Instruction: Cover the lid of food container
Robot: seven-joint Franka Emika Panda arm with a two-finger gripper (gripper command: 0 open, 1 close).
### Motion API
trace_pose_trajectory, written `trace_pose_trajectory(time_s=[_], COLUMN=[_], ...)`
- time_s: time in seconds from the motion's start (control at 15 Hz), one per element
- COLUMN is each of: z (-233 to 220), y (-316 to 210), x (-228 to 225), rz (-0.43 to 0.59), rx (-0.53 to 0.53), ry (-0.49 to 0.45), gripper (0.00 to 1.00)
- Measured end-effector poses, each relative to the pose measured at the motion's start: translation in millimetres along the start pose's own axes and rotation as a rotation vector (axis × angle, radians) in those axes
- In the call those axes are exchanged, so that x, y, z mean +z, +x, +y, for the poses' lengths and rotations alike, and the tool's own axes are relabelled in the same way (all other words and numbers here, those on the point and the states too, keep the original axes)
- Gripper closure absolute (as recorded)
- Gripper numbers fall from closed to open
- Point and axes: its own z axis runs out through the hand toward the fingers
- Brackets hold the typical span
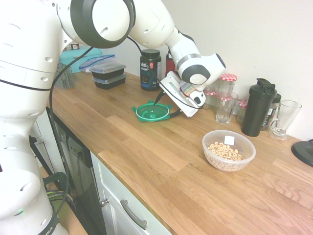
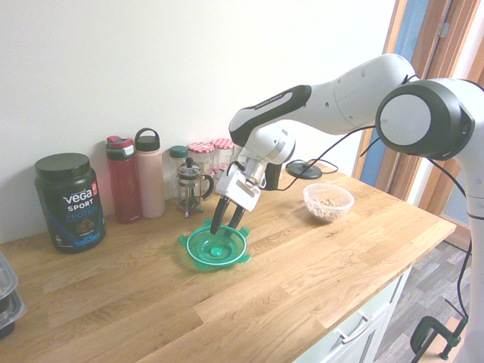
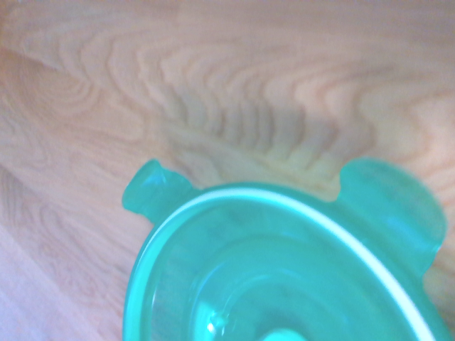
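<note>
**Gripper at rim of green lid, cereal bowl sits well apart**

Left to right, second exterior view:
- Black protein tub (image 2: 68,200) at the far left, against the wall.
- Red bottle (image 2: 122,180) and pink bottle (image 2: 150,173) side by side next to it.
- Small coffee press (image 2: 190,187), then red-checked jars (image 2: 211,157) behind it.
- Lid (image 2: 215,246) lies on the wooden counter (image 2: 318,265) in front of the press, clip tabs sticking out at the rim.
- Gripper (image 2: 225,221) comes down tilted onto the lid's back edge. Fingers are wide apart with the rim between them; they're not clamping it.
- Food container (image 2: 328,202) is well to the right of the lid, open, ring cereal inside. Bare counter between the two.

First exterior view, the other side:
- Black meal boxes (image 1: 108,74) stacked at the back left, clear blue-rimmed lid on top.
- Lid (image 1: 152,112) mid-counter, gripper (image 1: 159,103) on it.
- Behind the arm: drinking glass (image 1: 226,107), black shaker (image 1: 258,107), glass mug (image 1: 284,119), all near the wall.
- Food container (image 1: 229,150) is in front of those, white sticker on the inside wall.

Wrist view is blurry: just the lid (image 3: 284,263) with its white ring and two tabs, over wood grain.
</note>
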Motion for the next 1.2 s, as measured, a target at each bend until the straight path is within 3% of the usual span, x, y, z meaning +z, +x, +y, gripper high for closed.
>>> trace_pose_trajectory(time_s=[1.2], z=[11.9], y=[-3.0], x=[22.4], rz=[-0.042], rx=[0.033], ry=[-0.023], gripper=[1.0])
